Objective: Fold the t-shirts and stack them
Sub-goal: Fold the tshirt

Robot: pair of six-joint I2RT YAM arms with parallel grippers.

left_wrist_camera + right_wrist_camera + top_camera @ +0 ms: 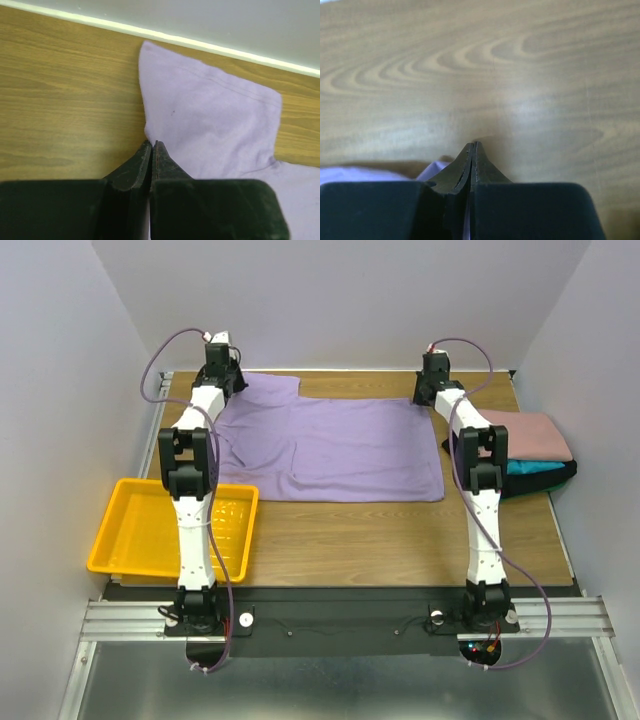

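Pinching the lavender t-shirt (pixel 330 450) in left gripper (pixel 151 144) and right gripper (pixel 472 145), we should raise both together, cloth taut between.

Matt lavender cloth shirt (pixel 340 450) — smooth wood-grain table (pixel 400 540).

Light even, diffuse, from above. Top view sharp; faint shadows on the table (pixel 350 540), small glare on the yellow tray (pixel 130 530). Right wrist view soft: wood grain blurred, pale sheen mid-frame. Both wrist views: near foreground black, underexposed.
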